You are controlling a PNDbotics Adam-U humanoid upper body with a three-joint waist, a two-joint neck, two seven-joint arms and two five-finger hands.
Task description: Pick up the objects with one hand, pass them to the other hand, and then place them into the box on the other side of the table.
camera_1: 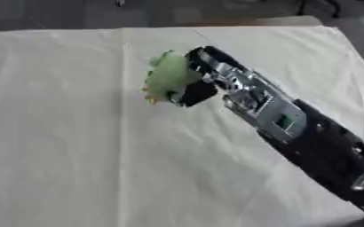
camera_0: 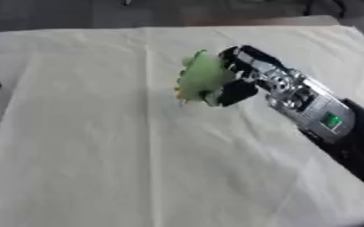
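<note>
While its arm reaches in from the lower right, the right hand (camera_0: pixel 243 77) curls its fingers and thumb around a green toy (camera_0: pixel 200 80) over the cream-clothed table (camera_0: pixel 100 146).

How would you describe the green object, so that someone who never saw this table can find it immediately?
Start from the table, covered with a pale creased cloth. The robot's right arm comes in from the lower right, and its right hand sits near the far middle of the cloth. The green object is between its fingers: a soft-looking light green shape with a little yellow at its bottom, the only colourful thing on the cloth.
</note>
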